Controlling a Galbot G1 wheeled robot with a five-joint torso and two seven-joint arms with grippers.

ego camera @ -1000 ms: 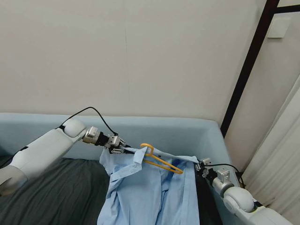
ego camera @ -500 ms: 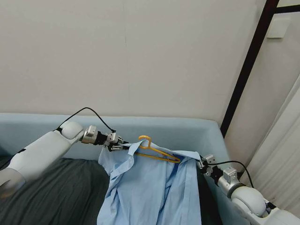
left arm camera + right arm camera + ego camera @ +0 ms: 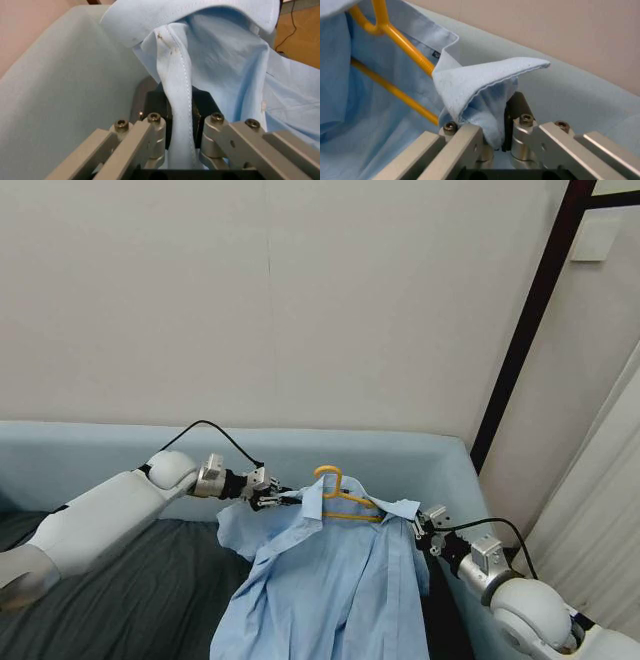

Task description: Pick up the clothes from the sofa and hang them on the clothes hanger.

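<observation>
Two end effectors share one garment here. Starting at the left, the left arm reaches in over the dark seat cushion (image 3: 110,600) of the pale blue sofa (image 3: 90,442). The left end effector (image 3: 264,494) has its fingers (image 3: 154,125) pinched tight on a stitched edge of the light blue shirt (image 3: 340,590), and the wrist view shows the seam running straight down between them. In the middle, the shirt is lifted at the collar and hangs in front of the sofa back, its lower part trailing down over the seat. The yellow hanger (image 3: 343,498) sits in the neck with its hook poking up above the collar and its arms tucked under the cloth. Over on the right, the right end effector (image 3: 424,530) is clamped just as firmly on the other collar point, with a fold of blue bunched between its fingers (image 3: 521,123) and the hanger's arm passing just beside it. Farther right, a black upright (image 3: 525,330) stands against the wall, well apart from all this. My read is that the shirt is on the hanger but only loosely seated. To do this step well, the two grips should travel level and together. The cloth wants enough spread to stay taut across the hanger's arms, yet not so much that a thin edge slips free. The hook must also stay upright and clear of the collar.
</observation>
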